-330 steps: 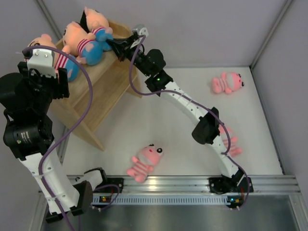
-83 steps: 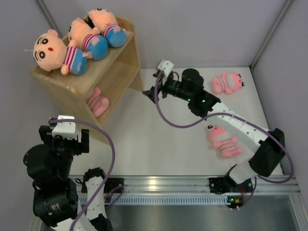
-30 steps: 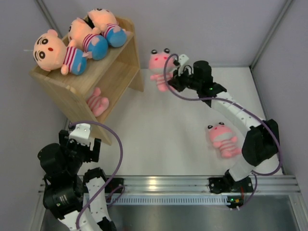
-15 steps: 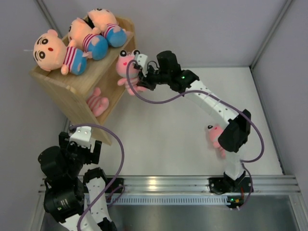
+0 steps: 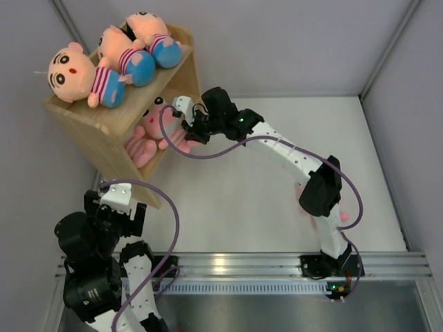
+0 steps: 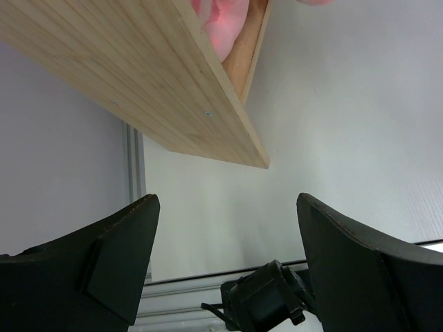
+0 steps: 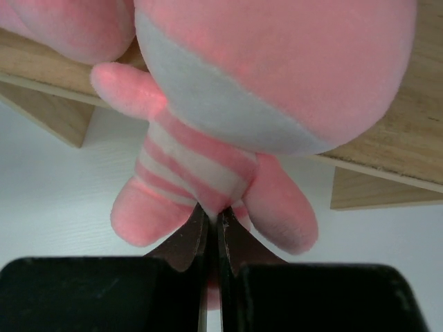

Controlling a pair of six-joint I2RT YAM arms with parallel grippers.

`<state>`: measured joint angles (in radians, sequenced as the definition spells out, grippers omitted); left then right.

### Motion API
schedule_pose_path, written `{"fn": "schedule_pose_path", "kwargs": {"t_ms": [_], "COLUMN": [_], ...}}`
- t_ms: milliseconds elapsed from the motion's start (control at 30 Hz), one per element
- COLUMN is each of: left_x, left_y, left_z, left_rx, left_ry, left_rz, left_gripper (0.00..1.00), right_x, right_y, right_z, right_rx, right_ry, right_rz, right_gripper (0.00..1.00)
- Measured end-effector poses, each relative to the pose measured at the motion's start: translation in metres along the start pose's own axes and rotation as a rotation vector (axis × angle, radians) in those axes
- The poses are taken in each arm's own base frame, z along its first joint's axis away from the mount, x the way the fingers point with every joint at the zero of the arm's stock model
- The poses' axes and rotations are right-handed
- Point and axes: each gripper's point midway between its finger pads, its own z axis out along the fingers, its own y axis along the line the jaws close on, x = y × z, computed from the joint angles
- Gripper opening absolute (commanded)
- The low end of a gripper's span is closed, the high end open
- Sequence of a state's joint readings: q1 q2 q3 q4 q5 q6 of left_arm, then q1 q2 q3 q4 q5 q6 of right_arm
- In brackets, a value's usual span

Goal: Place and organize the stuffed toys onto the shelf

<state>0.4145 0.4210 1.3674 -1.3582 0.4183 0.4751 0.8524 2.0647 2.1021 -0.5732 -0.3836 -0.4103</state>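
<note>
The wooden shelf (image 5: 97,138) stands at the far left. Three boy dolls (image 5: 73,72) (image 5: 121,52) (image 5: 149,31) lie on its top tier. One pink striped animal (image 5: 138,150) lies in the lower tier. My right gripper (image 5: 185,130) is shut on a second pink animal (image 5: 159,121) by its striped belly (image 7: 201,176) and holds it at the lower tier's opening, next to the first one (image 7: 69,28). In the right wrist view, the right gripper (image 7: 213,220) pinches the plush. A third pink animal (image 5: 341,216) is mostly hidden behind the right arm. My left gripper (image 5: 114,207) is open and empty, below the shelf's near corner.
The shelf's side panel (image 6: 159,90) hangs over the left gripper (image 6: 225,256), with the left arm's base (image 6: 266,304) below it. The right arm stretches across the white table (image 5: 228,200). Grey walls close in on both sides, and a metal rail (image 5: 235,263) runs along the near edge.
The right gripper has carried the pink animal left and down, from beside the shelf's top corner to the lower tier's opening. The left arm has moved down to below the shelf's near corner.
</note>
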Motion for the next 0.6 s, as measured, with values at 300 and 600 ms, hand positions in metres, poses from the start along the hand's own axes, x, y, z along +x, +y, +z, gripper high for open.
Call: {"fn": "schedule_pose_path", "kwargs": {"t_ms": [300,600], "left_x": [-0.001,0.000], "left_y": [0.000,0.003], "left_z": [-0.001,-0.001], "left_rx": [-0.002,-0.016], "left_ry": [-0.003,0.003], "left_rz": [0.001,0.012], "left_gripper": [0.86,0.87], "right_x": [-0.051,-0.049], "right_y": [-0.029,-0.039], "right_z": [-0.001,0.028], "right_rx": [0.119,0.133], "right_ry": [-0.160,-0.195], "right_rz": [-0.006,-0.014], "right_gripper": [0.09,0.43]}}
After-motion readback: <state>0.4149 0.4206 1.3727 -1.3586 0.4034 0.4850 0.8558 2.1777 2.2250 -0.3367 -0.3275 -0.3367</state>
